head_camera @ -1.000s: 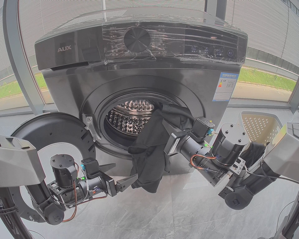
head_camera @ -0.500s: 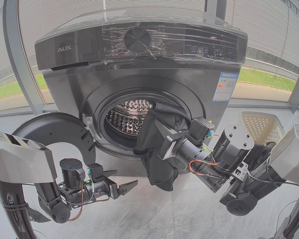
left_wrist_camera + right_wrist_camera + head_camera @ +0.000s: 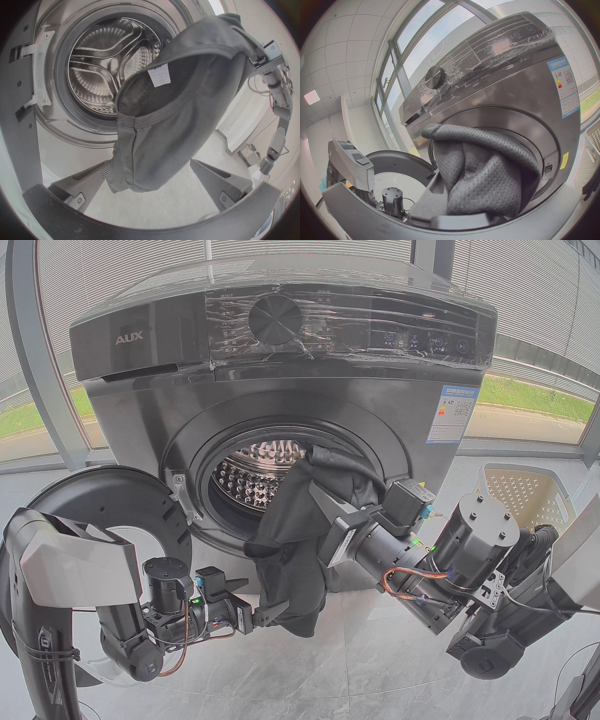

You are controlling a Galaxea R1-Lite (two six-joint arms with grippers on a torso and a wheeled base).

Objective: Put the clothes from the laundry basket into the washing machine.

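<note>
Garment [image 3: 294,534], one, dark, hangs at washing machine [image 3: 387,415] mouth, right claw [image 3: 315,493] clamping it, left claw [image 3: 269,595] spread below.

An office-like room: a washing machine [image 3: 281,396] on pale floor tiles [image 3: 312,671] before tall windows [image 3: 537,315], under a panelled ceiling [image 3: 340,40].

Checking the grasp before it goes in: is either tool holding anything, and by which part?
The right tool holds the dark garment by its bunched upper part. The left tool is open around its hanging lower end, not gripping.
</note>
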